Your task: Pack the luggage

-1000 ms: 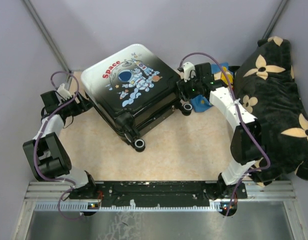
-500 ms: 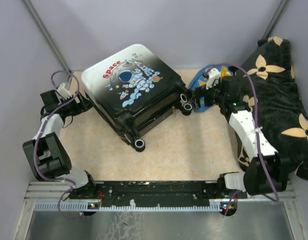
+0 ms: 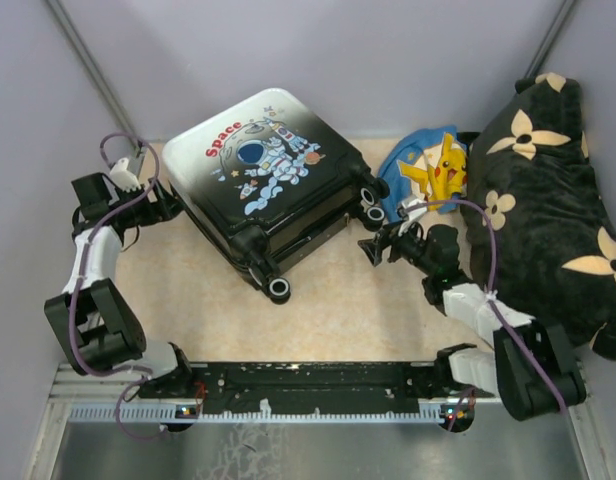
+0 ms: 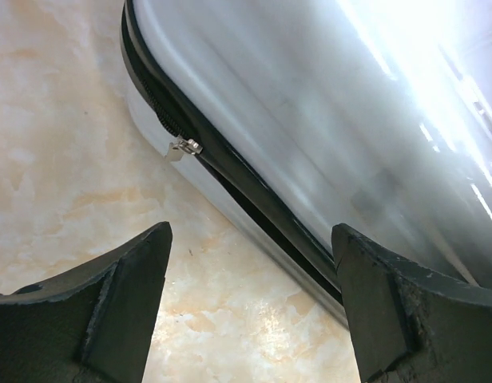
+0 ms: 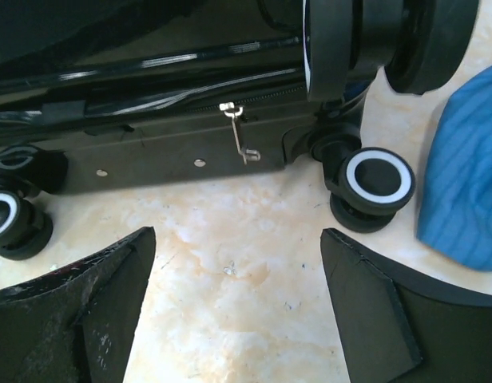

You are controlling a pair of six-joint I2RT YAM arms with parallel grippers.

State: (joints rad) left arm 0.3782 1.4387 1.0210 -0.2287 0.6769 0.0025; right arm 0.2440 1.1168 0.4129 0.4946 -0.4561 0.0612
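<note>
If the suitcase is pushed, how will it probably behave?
The suitcase probably stays stiff; its shell looks hard and glossy. Lying flat, it likely slides rather than rolls or tips. That gloss may make it slippery.

Luggage [image 4: 254,104] shell ahead of the left jaws washed out by glare and cut by the frame, ahead of the right jaws some wheels [image 5: 8,221] clipped at the edges, blue cloth [image 5: 468,175] only partly in frame

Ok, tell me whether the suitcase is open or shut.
Shut: the suitcase lies flat, print up, halves together. A zip pull hangs near a wheel; fully zipped, cannot tell.
</note>
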